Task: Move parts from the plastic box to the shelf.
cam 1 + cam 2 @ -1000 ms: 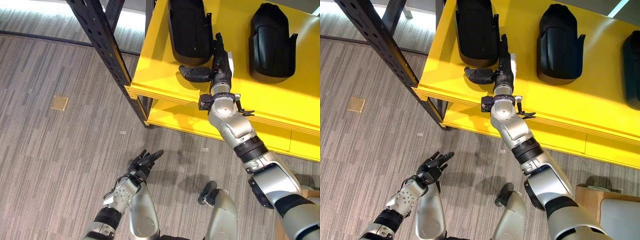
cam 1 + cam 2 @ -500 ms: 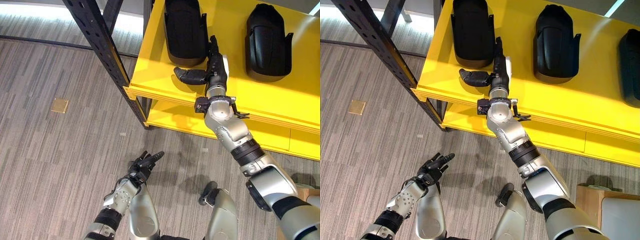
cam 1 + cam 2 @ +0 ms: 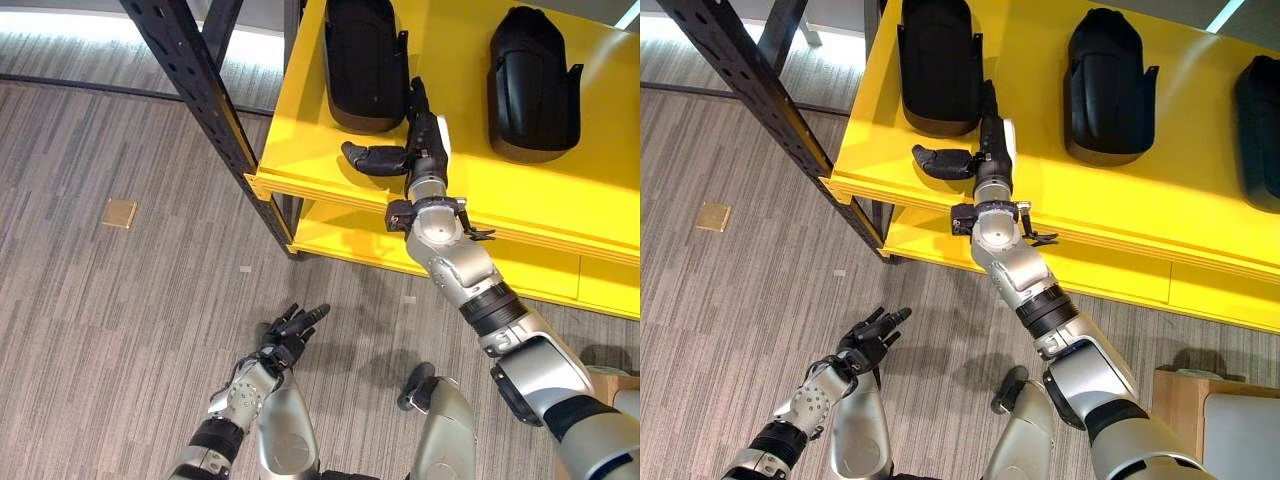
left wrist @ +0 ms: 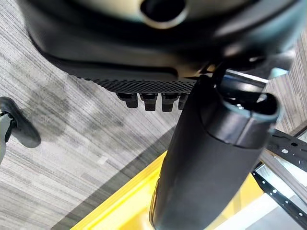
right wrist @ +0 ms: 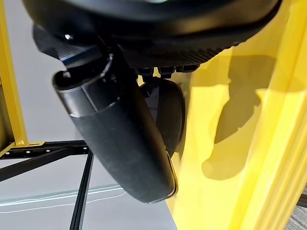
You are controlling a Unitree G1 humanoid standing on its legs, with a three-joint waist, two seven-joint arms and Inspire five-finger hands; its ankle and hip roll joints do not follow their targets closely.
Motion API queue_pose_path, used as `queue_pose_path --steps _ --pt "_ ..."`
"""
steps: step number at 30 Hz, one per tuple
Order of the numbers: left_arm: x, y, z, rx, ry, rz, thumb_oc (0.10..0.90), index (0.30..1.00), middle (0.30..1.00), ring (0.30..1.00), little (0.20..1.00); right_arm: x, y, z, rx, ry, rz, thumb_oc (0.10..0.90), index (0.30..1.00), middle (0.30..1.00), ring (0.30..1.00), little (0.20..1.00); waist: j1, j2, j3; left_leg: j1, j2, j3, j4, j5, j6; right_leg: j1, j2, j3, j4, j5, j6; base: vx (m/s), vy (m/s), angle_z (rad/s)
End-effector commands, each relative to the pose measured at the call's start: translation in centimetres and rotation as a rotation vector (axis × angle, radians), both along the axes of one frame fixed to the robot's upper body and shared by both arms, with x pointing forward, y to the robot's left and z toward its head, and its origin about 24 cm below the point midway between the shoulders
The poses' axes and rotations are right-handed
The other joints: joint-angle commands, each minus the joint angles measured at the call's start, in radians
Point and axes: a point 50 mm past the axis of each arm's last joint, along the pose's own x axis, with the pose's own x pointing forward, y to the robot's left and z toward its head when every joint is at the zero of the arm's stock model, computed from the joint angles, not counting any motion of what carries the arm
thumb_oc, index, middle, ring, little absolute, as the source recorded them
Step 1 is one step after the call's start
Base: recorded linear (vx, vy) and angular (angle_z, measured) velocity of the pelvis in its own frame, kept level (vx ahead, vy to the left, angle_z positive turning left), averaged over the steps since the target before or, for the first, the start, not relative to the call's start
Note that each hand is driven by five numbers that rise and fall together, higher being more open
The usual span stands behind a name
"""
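Three black moulded parts lie on the yellow shelf [image 3: 560, 200]: a left one [image 3: 362, 55], a middle one [image 3: 530, 80] and a third at the right edge [image 3: 1260, 100]. My right hand [image 3: 425, 140] rests open on the shelf, its straight fingers along the left part's right side and its thumb stretched out below that part's near end. The right wrist view shows the thumb [image 5: 124, 143] in front of the black part [image 5: 168, 115]. My left hand [image 3: 290, 330] hangs low over the floor, open and holding nothing.
A black perforated rack upright [image 3: 200, 90] slants down to the shelf's left corner. A lower yellow shelf [image 3: 350, 240] sits beneath the top one. A pale container [image 3: 1240, 430] stands at the lower right. A small tan square [image 3: 119, 208] lies on the floor.
The view has shifted a little. My right hand has edged slightly closer to the left part's side. The left hand has shifted a touch.
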Motion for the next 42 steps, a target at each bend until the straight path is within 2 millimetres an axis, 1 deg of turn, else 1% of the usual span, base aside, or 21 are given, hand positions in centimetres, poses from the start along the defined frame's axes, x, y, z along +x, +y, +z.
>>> queue_pose_path --steps 1,5,13,16,18,20,25,28,33,42 --pt "0.7 -4.0 1.9 -0.16 -0.095 -0.114 0.9 1.0 1.0 1.0 1.0 -2.1 2.2 6.0 0.026 -0.28 0.114 0.9 1.0 1.0 1.0 1.0 -0.006 0.017 -0.015 0.0 -0.057 0.114 -0.009 0.002 0.083 0.078 0.06 -0.009 0.08 -0.132 -0.074 0.0 0.0 0.0" --pt "0.6 -4.8 2.1 -0.191 -0.099 -0.139 0.9 1.0 1.0 1.0 1.0 -2.1 2.2 6.0 0.026 -0.276 0.107 0.9 1.0 1.0 1.0 1.0 -0.008 0.021 -0.015 -0.001 -0.057 0.117 -0.009 0.002 0.084 0.075 0.059 -0.007 0.081 -0.133 -0.075 0.0 0.0 0.0" --pt "0.9 -5.0 2.5 -0.2 -0.099 -0.133 0.9 1.0 1.0 1.0 1.0 -1.8 2.0 6.1 0.046 -0.259 0.111 0.9 1.0 1.0 1.0 1.0 -0.015 0.024 -0.015 0.003 -0.056 0.122 -0.012 0.003 0.081 0.074 0.056 -0.003 0.082 -0.133 -0.073 0.0 0.0 0.0" --pt "1.4 -5.3 3.1 -0.208 -0.104 -0.124 0.9 1.0 1.0 1.0 1.0 -2.0 2.4 6.1 0.042 -0.264 0.115 0.9 1.0 1.0 1.0 1.0 -0.021 0.025 -0.015 0.004 -0.055 0.125 -0.015 0.005 0.079 0.068 0.056 0.002 0.08 -0.131 -0.071 0.0 0.0 0.0" --pt "1.4 -5.4 3.1 -0.211 -0.104 -0.124 0.9 1.0 1.0 1.0 1.0 -2.0 2.4 6.2 0.036 -0.267 0.105 0.9 1.0 1.0 1.0 1.0 -0.022 0.026 -0.015 0.004 -0.055 0.125 -0.015 0.006 0.079 0.068 0.056 0.003 0.08 -0.131 -0.071 0.0 0.014 -0.02" --pt "1.5 -5.6 3.2 -0.218 -0.104 -0.12 0.9 1.0 1.0 1.0 1.0 -2.0 2.4 6.3 0.029 -0.284 0.067 0.9 1.0 1.0 1.0 1.0 -0.024 0.028 -0.015 0.005 -0.056 0.126 -0.017 0.006 0.079 0.068 0.055 0.004 0.079 -0.13 -0.07 0.0 0.036 -0.04" --pt "1.8 -5.7 3.5 -0.227 -0.11 -0.116 0.9 1.0 1.0 1.0 1.0 -1.6 1.9 6.2 0.046 -0.264 0.08 0.9 1.0 1.0 1.0 1.0 -0.029 0.03 -0.015 0.005 -0.056 0.128 -0.015 0.004 0.078 0.066 0.052 0.008 0.081 -0.131 -0.068 0.0 0.006 0.0" --pt "2.1 -5.8 3.8 -0.234 -0.11 -0.111 0.9 1.0 1.0 1.0 1.0 -1.8 2.3 6.3 0.061 -0.264 0.116 0.9 1.0 1.0 1.0 1.0 -0.034 0.027 -0.015 0.004 -0.053 0.131 -0.013 0.004 0.077 0.061 0.053 0.012 0.083 -0.131 -0.067 0.0 0.0 0.0" --pt "2.3 -6.1 3.9 -0.239 -0.109 -0.109 0.9 1.0 1.0 1.0 1.0 -2.0 2.7 6.5 0.075 -0.268 0.13 0.9 1.0 1.0 1.0 1.0 -0.036 0.028 -0.015 0.008 -0.054 0.133 -0.014 0.003 0.076 0.063 0.052 0.014 0.081 -0.131 -0.065 0.0 0.0 0.0" --pt "2.2 -6.3 3.8 -0.258 -0.096 -0.118 0.9 1.0 1.0 1.0 1.0 -2.2 3.1 6.3 0.092 -0.255 0.155 0.9 1.0 1.0 1.0 1.0 -0.038 0.031 -0.015 0.011 -0.055 0.134 -0.014 0.003 0.077 0.063 0.048 0.015 0.081 -0.129 -0.063 0.0 0.0 0.0"
